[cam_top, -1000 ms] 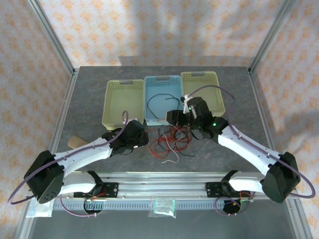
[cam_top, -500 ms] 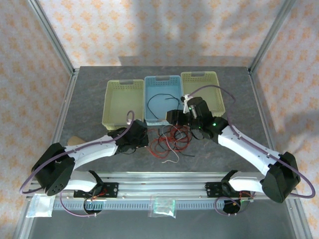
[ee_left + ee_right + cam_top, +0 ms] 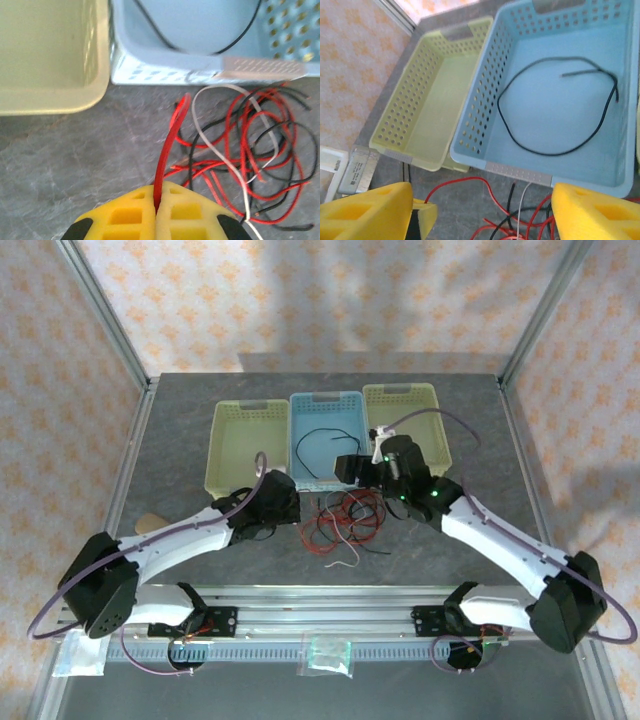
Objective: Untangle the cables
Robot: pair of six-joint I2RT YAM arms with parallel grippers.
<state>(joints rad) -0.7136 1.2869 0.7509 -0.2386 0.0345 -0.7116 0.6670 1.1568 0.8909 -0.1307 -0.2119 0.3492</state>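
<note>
L gripper clamped on red cable, tangle just R of it, open table L. R gripper jaws apart above tangle, basket rim beyond.

Two slim white arms here, left arm lower left, right arm lower right, each with bulky black joints. Thin purple cables loop along both. The finger pads are bright yellow blocks with square recesses.

left gripper: slid right, closer to the cables; jaws have closed, now pinching a red cable | right gripper: edged toward blue basket, jaws spread wider
</note>
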